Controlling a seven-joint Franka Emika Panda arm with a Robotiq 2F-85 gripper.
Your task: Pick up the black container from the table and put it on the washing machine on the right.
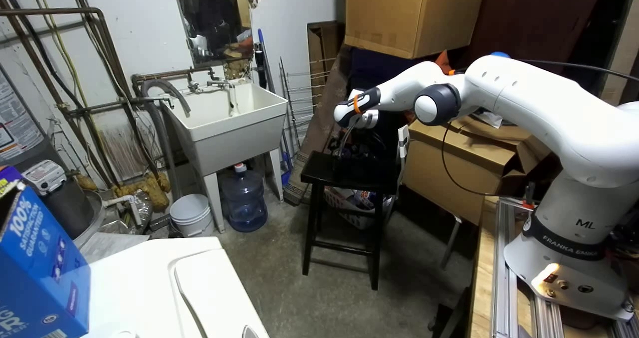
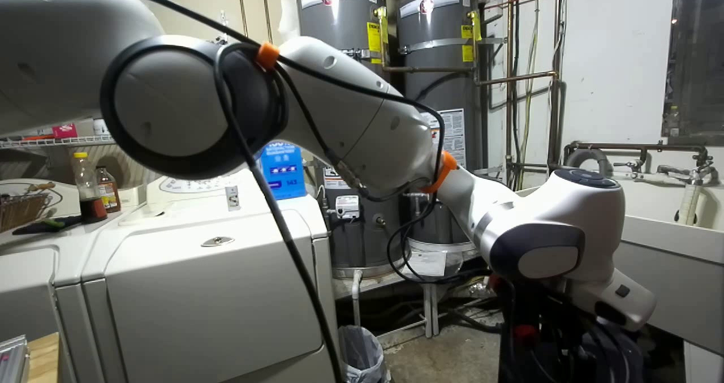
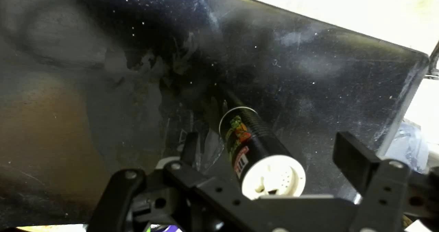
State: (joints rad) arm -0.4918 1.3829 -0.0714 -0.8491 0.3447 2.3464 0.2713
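The black container (image 3: 257, 141) is a cylinder with a white perforated lid and a coloured label. In the wrist view it stands on the black table (image 3: 103, 122), which also shows as a stool in an exterior view (image 1: 319, 170). My gripper (image 3: 272, 151) is open above the table, its fingers spread on either side of the container, closer on the left. The fingers do not appear to touch it. In the exterior views the fingers and container are lost in dark clutter. The white washing machine (image 1: 135, 273) carries a blue box and also shows in an exterior view (image 2: 209, 304).
The blue box (image 1: 45, 263) stands on the machine's far left. A utility sink (image 1: 239, 118), a blue water jug (image 1: 244, 198) and white buckets (image 1: 191, 213) are beyond it. Cardboard boxes (image 1: 454, 158) stand behind the arm. A cable (image 2: 266, 179) hangs from the arm.
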